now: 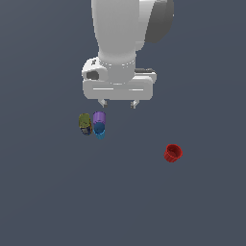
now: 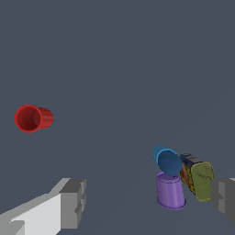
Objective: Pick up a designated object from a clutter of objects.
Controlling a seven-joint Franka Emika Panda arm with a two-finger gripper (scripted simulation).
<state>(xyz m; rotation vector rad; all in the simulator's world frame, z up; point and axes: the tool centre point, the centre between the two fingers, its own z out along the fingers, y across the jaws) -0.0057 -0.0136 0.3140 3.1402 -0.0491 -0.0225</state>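
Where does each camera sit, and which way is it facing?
Exterior view: off the arm, looking down on the floor; shows the arm's white body and the gripper above the purple cup, can and red cup.
Wrist view: on the wrist, facing the floor past both gripper fingers.
Shared: red cup, purple cup, blue cup, can.

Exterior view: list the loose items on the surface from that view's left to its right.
Olive-yellow can → purple cup → red cup. The blue cup sits directly below the purple cup in the picture, overlapping it, so its place in the order is unclear.
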